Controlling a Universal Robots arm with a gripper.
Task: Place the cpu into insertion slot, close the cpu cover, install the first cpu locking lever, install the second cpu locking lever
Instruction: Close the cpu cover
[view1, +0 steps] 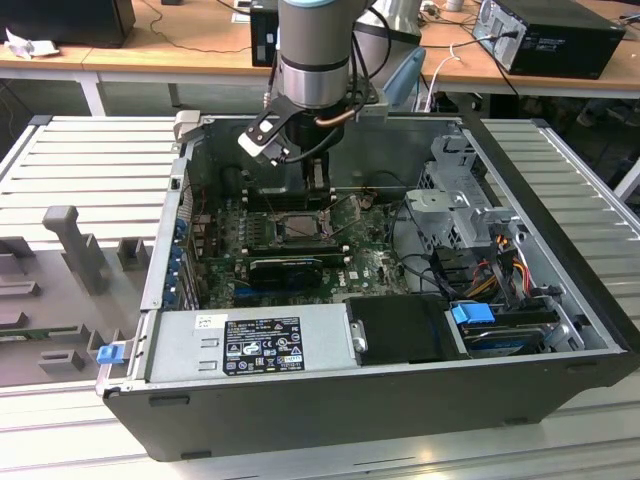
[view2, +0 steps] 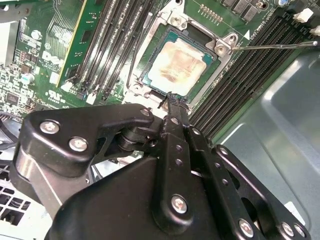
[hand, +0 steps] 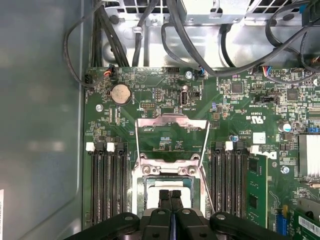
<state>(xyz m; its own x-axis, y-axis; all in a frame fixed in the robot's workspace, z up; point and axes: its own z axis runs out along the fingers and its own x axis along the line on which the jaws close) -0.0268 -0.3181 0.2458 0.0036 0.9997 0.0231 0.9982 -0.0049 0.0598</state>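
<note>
Two black fingers of the gripper are pinched right together with nothing between them. The tips hang over the edge of the pale beige square cpu, and I can't tell if they touch it. The chip lies inside the silver-rimmed square insertion slot on the green circuit board.

The thin silvery window-frame cpu cover is flipped open, with board showing through its window. One thin silvery wire lever sticks out across the long black memory slots, and the other lever runs along the opposite rim.

Reading the clock on the exterior view, a long black card sits at 6 o'clock from the socket. Loose black cables crowd in at 3 o'clock.
</note>
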